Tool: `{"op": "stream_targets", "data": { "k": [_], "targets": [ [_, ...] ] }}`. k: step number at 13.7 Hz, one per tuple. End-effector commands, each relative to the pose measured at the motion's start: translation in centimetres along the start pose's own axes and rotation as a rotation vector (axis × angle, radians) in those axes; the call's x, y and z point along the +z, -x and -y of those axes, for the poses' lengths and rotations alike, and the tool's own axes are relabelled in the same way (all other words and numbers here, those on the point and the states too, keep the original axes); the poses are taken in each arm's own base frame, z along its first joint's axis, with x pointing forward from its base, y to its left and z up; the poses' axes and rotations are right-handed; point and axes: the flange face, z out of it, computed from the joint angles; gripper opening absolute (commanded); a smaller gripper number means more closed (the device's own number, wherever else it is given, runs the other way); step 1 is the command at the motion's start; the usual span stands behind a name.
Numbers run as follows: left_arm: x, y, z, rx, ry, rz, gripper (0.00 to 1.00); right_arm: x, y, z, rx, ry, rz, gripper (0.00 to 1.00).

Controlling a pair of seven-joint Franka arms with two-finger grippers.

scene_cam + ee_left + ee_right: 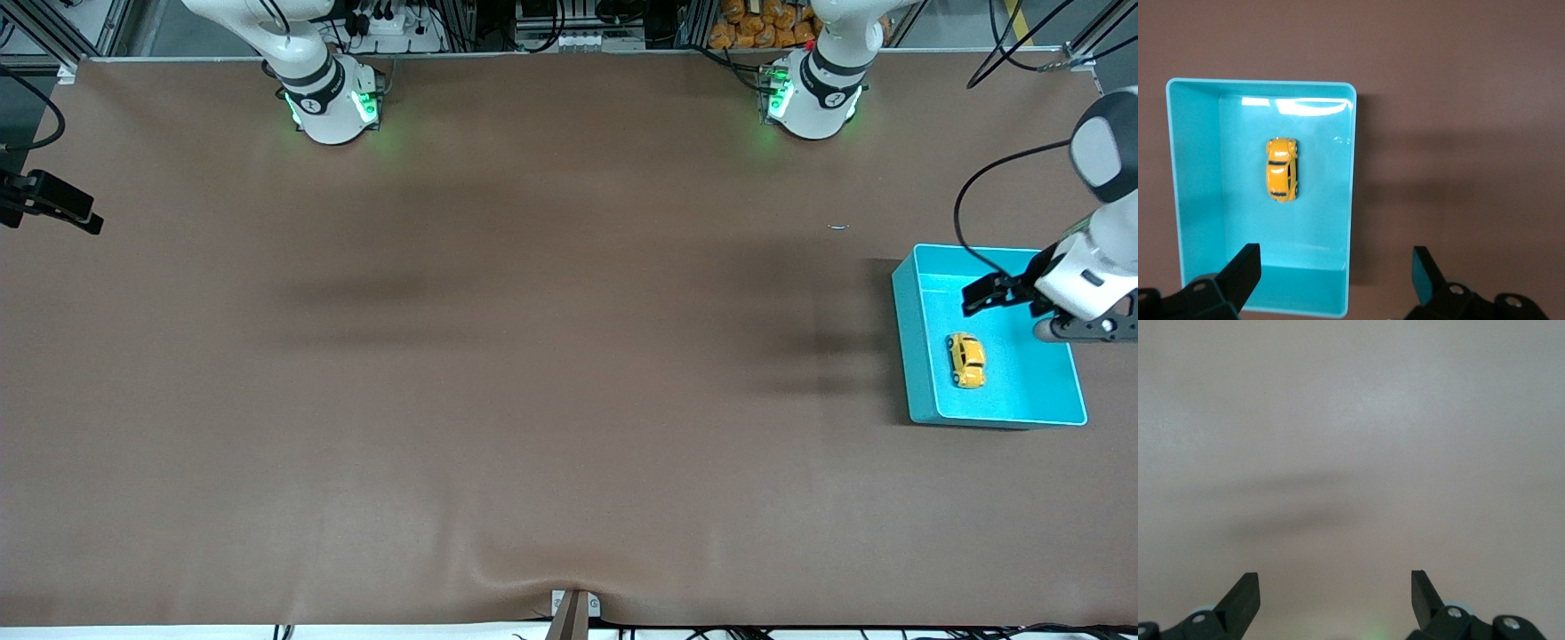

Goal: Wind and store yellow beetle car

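The yellow beetle car [966, 360] [1282, 169] lies on the floor of a teal bin [903, 342] [1352, 200] at the left arm's end of the table. My left gripper [981, 297] [1336, 257] hangs open over the bin, above the part nearer the robots' bases, with nothing between its fingers and apart from the car. My right gripper [78, 213] [1335, 583] waits open and empty over bare brown table at the right arm's end. The right wrist view shows only the tabletop.
A brown mat covers the table. A tiny pale scrap [838, 227] lies between the bin and the left arm's base [813, 98]. A clamp [573, 613] grips the mat's rumpled edge nearest the front camera.
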Motion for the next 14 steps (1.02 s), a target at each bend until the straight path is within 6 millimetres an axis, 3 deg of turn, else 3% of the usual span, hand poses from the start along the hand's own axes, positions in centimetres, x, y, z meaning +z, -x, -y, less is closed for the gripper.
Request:
{"op": "stream_targets", "data": {
  "k": [1, 8, 9, 11, 14],
  "targets": [
    [-3.4, 0.5, -2.5, 0.009, 0.006, 0.017, 1.0, -0.6, 0.3, -0.2, -0.008, 0.0, -0.01, 1.0],
    [-9.0, 3.1, -10.2, 0.046, -0.005, 0.016, 1.0, -0.6, 0.3, -0.2, -0.008, 0.0, -0.01, 1.0],
    [-10.7, 3.2, -11.7, 0.049, -0.004, 0.012, 1.0, -0.6, 0.4, -0.2, -0.007, 0.0, -0.011, 1.0],
    [-13.6, 3.6, -13.0, 0.052, 0.019, 0.017, 1.0, -0.9, 0.4, -0.3, -0.005, 0.0, -0.018, 1.0],
    [-15.5, 4.3, -13.5, 0.071, 0.039, 0.038, 1.0, -1.0, 0.5, -0.2, -0.008, 0.0, -0.015, 1.0]
  ]
}}
